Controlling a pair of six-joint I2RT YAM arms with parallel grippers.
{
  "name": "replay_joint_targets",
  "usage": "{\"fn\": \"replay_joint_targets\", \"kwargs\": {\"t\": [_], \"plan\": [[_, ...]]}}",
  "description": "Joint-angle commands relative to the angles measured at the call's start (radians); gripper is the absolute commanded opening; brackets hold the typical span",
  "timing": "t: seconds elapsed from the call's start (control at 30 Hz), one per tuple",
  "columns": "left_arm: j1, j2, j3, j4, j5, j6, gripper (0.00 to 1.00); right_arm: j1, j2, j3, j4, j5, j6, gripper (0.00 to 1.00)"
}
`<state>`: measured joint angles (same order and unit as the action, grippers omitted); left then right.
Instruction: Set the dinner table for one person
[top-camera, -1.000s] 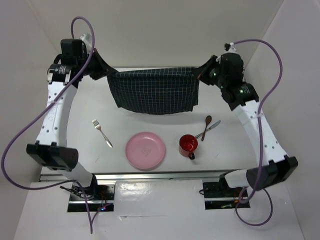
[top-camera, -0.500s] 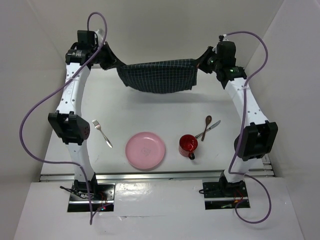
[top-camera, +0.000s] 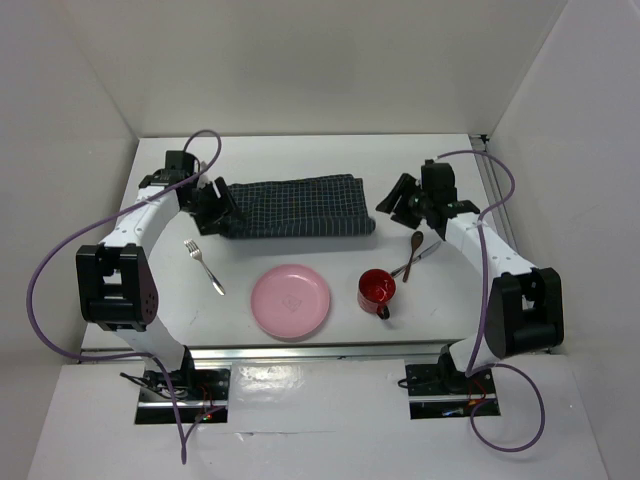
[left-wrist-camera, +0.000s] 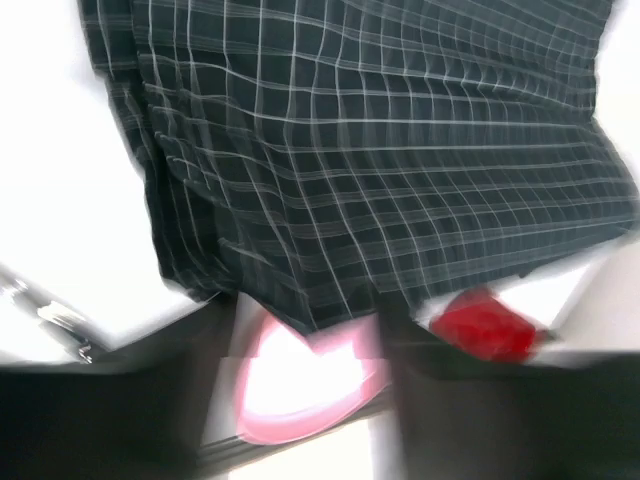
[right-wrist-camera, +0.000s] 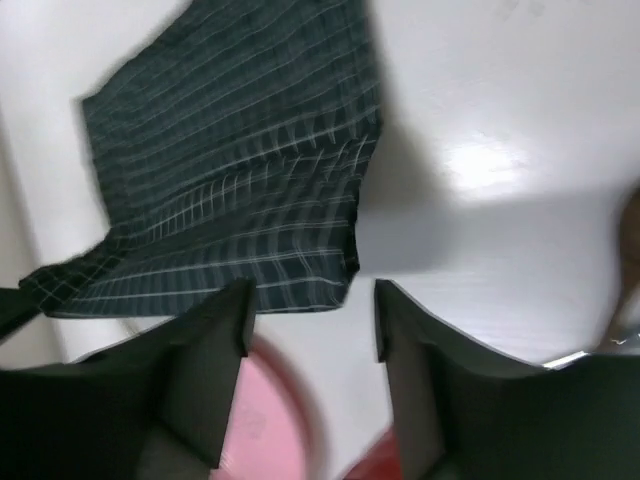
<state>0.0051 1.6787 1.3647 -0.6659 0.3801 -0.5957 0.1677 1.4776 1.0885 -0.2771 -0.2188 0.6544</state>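
Looking down through the top camera, I am seeing the dinner table (top-camera: 300, 150) filling the view and carrying everything else. The dark checked cloth (top-camera: 295, 208) is lying in a bunched band across its middle. Nearer the arm bases, the pink plate (top-camera: 290, 300), the red cup (top-camera: 377, 288), the fork (top-camera: 204, 266) on the left, and the wooden spoon (top-camera: 412, 250) crossed with the knife (top-camera: 427, 250) on the right are sitting on bare white.

The left gripper (top-camera: 213, 205) is sitting at the cloth's left end, and the right gripper (top-camera: 393, 205) is hovering just beside the right end, apart from it. The right wrist camera is adding what the top one is hiding: its fingers are standing wide, with the cloth's corner ahead of them and ungripped. The left wrist camera is blurring badly, yet its fingers are showing spread too, with the plate pink between them.
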Motion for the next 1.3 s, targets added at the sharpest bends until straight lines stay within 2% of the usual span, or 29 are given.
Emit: {"fn": "replay_joint_targets", "kwargs": {"t": [0.0, 0.1, 0.23, 0.3, 0.33, 0.37, 0.4, 0.47, 0.5, 0.53, 0.7, 0.8, 1.03, 1.27], "plan": [[0.032, -0.063, -0.061, 0.009, -0.114, 0.014, 0.86, -0.002, -0.112, -0.108, 0.024, 0.095, -0.001, 0.65], [0.032, -0.041, -0.008, -0.063, -0.226, 0.014, 0.9, 0.019, -0.154, -0.151, -0.02, 0.114, 0.008, 0.8], [0.032, -0.028, 0.062, -0.098, -0.297, 0.014, 0.9, 0.061, -0.145, -0.121, -0.056, 0.136, -0.004, 0.82], [0.032, -0.017, 0.062, -0.078, -0.307, 0.014, 0.69, 0.116, -0.096, -0.06, -0.056, 0.154, -0.032, 0.72], [0.032, -0.017, 0.062, -0.06, -0.294, 0.014, 0.51, 0.134, -0.067, -0.03, -0.056, 0.154, -0.045, 0.68], [0.02, -0.004, 0.062, -0.04, -0.274, 0.014, 0.15, 0.15, 0.013, 0.002, -0.08, 0.154, -0.074, 0.51], [0.006, 0.03, 0.082, -0.04, -0.265, 0.023, 0.0, 0.176, 0.059, 0.04, -0.089, 0.142, -0.091, 0.42], [-0.019, 0.079, 0.112, -0.052, -0.276, 0.023, 0.0, 0.202, 0.156, 0.158, -0.118, 0.116, -0.118, 0.22], [-0.028, 0.125, 0.123, -0.052, -0.293, 0.023, 0.0, 0.234, 0.243, 0.197, -0.144, 0.116, -0.133, 0.06], [-0.028, 0.142, 0.123, -0.061, -0.305, 0.014, 0.0, 0.243, 0.283, 0.258, -0.145, 0.116, -0.145, 0.0], [-0.051, 0.232, 0.114, -0.046, -0.368, 0.002, 0.0, 0.256, 0.46, 0.353, -0.145, 0.039, -0.154, 0.0], [-0.051, 0.298, 0.125, -0.096, -0.388, -0.012, 0.0, 0.256, 0.529, 0.364, -0.154, 0.071, -0.118, 0.0], [-0.07, 0.319, 0.056, -0.058, -0.351, -0.033, 0.0, 0.256, 0.506, 0.183, -0.093, 0.114, -0.044, 0.0], [-0.123, 0.34, 0.043, -0.035, -0.342, -0.044, 0.0, 0.205, 0.388, 0.021, -0.066, 0.156, 0.017, 0.0]]}}
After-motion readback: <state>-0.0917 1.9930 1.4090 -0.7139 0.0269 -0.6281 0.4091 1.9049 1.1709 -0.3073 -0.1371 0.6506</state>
